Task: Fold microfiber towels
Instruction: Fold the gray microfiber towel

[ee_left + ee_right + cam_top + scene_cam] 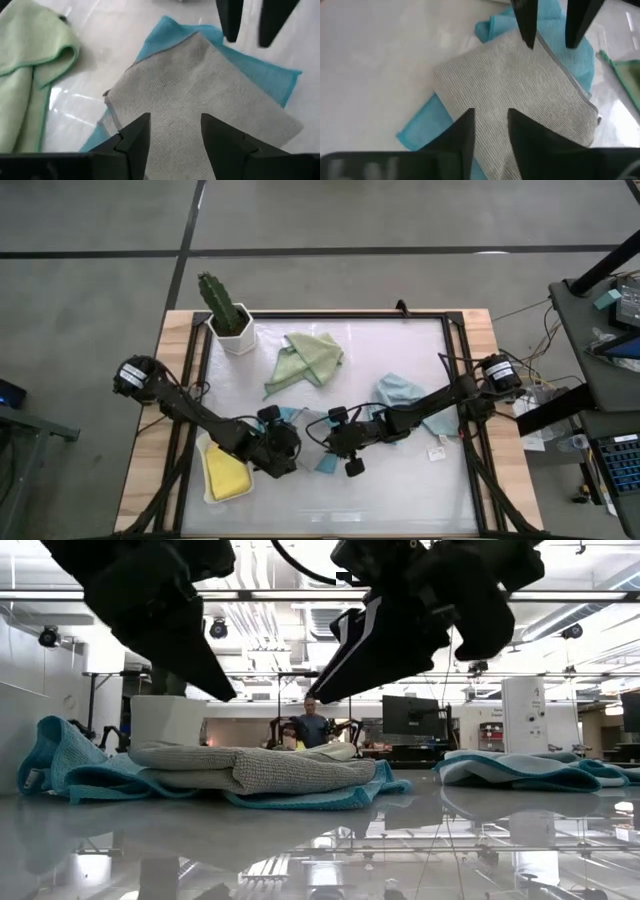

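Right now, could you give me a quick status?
Both claws open, empty, over grey towel. It lies folded on teal towel. Nothing in the way.

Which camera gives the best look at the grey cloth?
The left wrist view: the grey cloth fills it, lying on the teal cloth. The right wrist view is similar, the low view shows only its edge, and the arms mostly hide it from above.

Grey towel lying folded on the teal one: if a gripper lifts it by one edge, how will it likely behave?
The grey towel would probably droop and unfold: it looks soft and loosely layered. It seems light. It may drag the teal towel beneath, since the fabrics touch.
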### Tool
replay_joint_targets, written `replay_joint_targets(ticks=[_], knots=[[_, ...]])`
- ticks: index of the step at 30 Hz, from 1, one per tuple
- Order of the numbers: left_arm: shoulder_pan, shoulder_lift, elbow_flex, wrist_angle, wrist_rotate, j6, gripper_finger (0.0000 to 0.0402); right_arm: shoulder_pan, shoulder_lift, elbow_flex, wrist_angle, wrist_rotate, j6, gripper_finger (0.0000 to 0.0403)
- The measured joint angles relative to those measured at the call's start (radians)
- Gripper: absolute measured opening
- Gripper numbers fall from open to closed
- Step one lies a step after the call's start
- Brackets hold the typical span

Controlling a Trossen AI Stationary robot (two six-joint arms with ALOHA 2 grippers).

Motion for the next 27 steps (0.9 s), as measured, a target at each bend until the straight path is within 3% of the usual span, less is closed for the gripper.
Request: replay_joint_targets(ticks=[5, 9, 18, 27], knots=[[0.005, 0.000, -0.047, 0.002, -0.074, 0.009, 0.0160, 0.004, 0.000, 0.000, 0.011, 0.002, 0.031, 0.0165], [0.004, 0.000, -0.073, 0.016, -0.098, -0.017, 0.0160, 0.004, 0.000, 0.000, 0.031, 0.002, 0.033, 0.0179], [0.006, -0.069, 0.009, 0.071, -0.095, -0.017, 0.0160, -0.003, 0.000, 0.000, 0.063, 0.002, 0.019, 0.0162], [0.068, -0.281, 0.148, 0.099, -0.113, -0.127, 0.0160, -0.021, 0.000, -0.002, 0.062, 0.005, 0.006, 0.0143]])
